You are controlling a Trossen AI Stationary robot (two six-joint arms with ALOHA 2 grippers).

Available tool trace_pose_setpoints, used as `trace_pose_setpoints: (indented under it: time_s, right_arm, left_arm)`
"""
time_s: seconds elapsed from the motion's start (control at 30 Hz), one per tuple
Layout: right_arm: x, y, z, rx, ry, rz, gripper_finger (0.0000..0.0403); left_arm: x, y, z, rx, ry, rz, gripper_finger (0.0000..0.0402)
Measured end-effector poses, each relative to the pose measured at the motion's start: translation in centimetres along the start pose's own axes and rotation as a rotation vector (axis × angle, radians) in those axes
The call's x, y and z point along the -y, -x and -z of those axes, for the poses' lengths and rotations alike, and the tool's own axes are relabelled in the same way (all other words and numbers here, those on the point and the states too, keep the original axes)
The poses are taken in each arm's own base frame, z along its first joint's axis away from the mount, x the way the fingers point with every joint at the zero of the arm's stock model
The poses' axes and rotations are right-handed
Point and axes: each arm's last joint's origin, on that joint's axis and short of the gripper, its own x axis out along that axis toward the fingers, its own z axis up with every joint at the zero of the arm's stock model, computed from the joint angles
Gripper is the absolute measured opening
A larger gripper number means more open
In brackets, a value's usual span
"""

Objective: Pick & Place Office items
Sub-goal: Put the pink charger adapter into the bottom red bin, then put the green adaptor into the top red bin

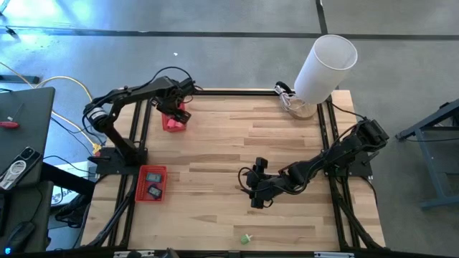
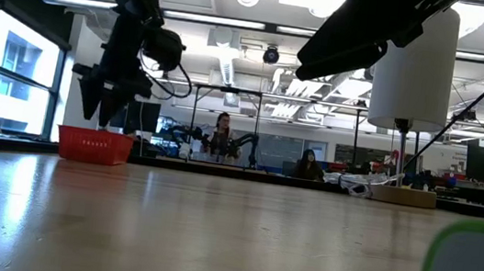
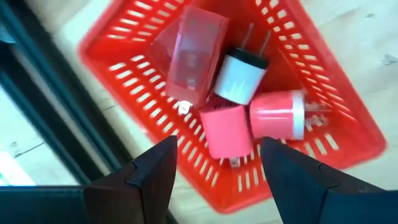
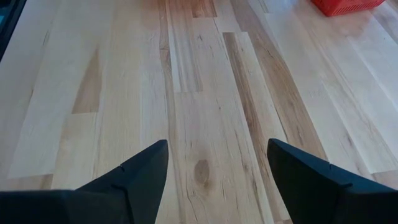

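Observation:
A red mesh basket [image 3: 323, 118] at the table's far left holds several office items: a clear pink block [image 3: 193, 53], a white and black plug piece [image 3: 239, 76], a pink cube [image 3: 225, 132] and a pink and white piece [image 3: 278, 115]. My left gripper [image 3: 214, 177] hangs open just above that basket [image 1: 174, 120], pointing down, with nothing between its fingers. My right gripper [image 4: 217, 174] stands open over bare wood at the table's middle right [image 1: 252, 188]. A small green item [image 1: 246, 237] lies near the front edge.
A second red basket [image 1: 151, 183] with dark pieces in it stands at the near left. A big white cylinder [image 1: 326, 66] stands at the far right corner. Between the baskets and my right gripper the wooden tabletop [image 1: 215, 150] is bare.

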Motion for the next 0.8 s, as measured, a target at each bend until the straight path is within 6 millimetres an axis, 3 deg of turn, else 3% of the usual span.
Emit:
trace_pose_setpoints:
  time_s: [0.37,0.6,0.8]
  right_arm:
    - [-0.4,0.1,0.4,-0.069,0.031,-0.113,0.0262]
    - [-2.2,1.1,1.3,-0.11,0.079,-0.224,0.0262]
    - [-4.8,2.8,2.9,-0.138,0.113,-0.286,0.0262]
  left_arm:
    - [0.6,6.2,4.0,0.22,-0.049,0.065,0.0222]
    - [2.9,9.6,8.3,0.353,-0.142,0.182,0.0222]
    - [5.6,11.2,12.2,0.438,-0.246,0.241,0.0222]
